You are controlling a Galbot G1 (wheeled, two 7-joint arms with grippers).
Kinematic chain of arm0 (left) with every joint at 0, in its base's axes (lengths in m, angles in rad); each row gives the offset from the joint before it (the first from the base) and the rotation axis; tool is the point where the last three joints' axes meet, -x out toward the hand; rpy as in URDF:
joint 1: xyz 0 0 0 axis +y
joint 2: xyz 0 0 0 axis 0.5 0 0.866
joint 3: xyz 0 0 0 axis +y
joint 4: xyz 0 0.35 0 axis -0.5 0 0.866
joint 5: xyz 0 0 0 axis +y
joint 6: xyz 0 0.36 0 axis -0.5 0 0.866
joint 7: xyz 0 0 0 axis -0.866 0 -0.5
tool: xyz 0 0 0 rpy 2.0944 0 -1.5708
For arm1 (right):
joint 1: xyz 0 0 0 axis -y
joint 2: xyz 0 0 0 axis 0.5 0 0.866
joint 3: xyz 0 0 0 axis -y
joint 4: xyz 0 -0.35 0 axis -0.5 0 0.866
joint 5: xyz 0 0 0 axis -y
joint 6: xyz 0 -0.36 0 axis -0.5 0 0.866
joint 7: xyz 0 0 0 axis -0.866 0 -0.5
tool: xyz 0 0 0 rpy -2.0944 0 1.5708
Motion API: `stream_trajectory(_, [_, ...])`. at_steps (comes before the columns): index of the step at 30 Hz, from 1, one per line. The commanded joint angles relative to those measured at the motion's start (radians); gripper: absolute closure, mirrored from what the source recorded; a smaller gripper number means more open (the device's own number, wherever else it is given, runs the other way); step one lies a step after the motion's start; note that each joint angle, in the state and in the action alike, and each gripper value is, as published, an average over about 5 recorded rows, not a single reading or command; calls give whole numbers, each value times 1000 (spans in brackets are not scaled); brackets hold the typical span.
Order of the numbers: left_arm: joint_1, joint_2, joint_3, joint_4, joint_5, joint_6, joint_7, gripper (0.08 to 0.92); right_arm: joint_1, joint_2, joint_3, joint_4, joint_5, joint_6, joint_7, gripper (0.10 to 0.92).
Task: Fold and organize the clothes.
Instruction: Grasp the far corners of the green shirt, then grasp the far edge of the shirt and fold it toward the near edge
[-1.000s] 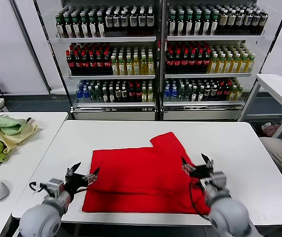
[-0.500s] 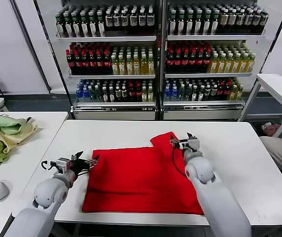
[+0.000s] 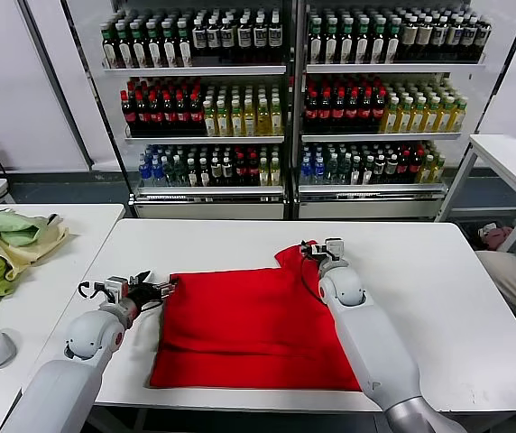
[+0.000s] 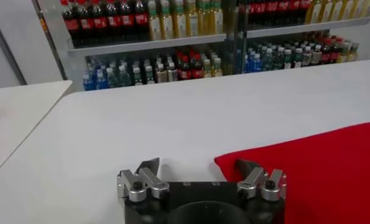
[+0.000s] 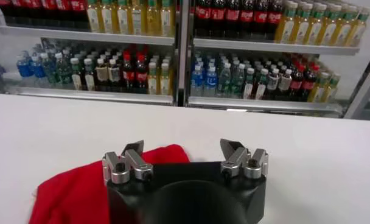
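T-shirt (image 3: 249,320) on table (image 3: 438,271), shelves (image 3: 285,108) behind

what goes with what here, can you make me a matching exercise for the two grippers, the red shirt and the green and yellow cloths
Things:
1. left gripper
2. right gripper
3. red T-shirt
4. green and yellow cloths

Places or states:
A. heaped on the side table
B. open, at the shirt's far sleeve
C. spread flat on the white table
D. open, at the shirt's left edge

Pairs: 1-D, 2-B, 3-C, 4-A
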Motion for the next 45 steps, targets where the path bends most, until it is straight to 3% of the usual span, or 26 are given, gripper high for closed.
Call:
stream_trajectory(1, [-31, -1, 8, 35, -15, 7, 15, 177, 38, 27, -6, -86, -6, 18, -2, 203])
stream_trajectory(7, [-31, -5, 9, 35, -15, 5, 33, 177, 33, 29, -6, -89, -5, 18, -8, 203])
stream_trajectory(11, [-27, -5, 7, 34, -15, 4, 49, 189, 33, 29, -7, -86, 1, 16, -12, 261])
stream_trajectory(24, [5, -13, -10, 26, -8, -8, 106, 527, 20, 29, -9, -69, 4, 19, -13, 638])
stream_trajectory(27, [12, -15, -14, 23, -7, -22, 122, 623, 6, 27, -8, -46, -38, 76, -23, 724])
stream_trajectory(32, [39, -28, -18, 11, -14, -122, 150, 761, -86, -16, -10, 169, -63, 133, -50, 858])
stream_trajectory(37, [83, -15, -49, -67, -97, -164, 139, 902, -193, -109, -5, 472, 80, -3, 22, 905])
stream_trajectory(45, [257, 29, -129, -269, -166, -148, 104, 915, -454, -251, 49, 835, 178, -114, 74, 905])
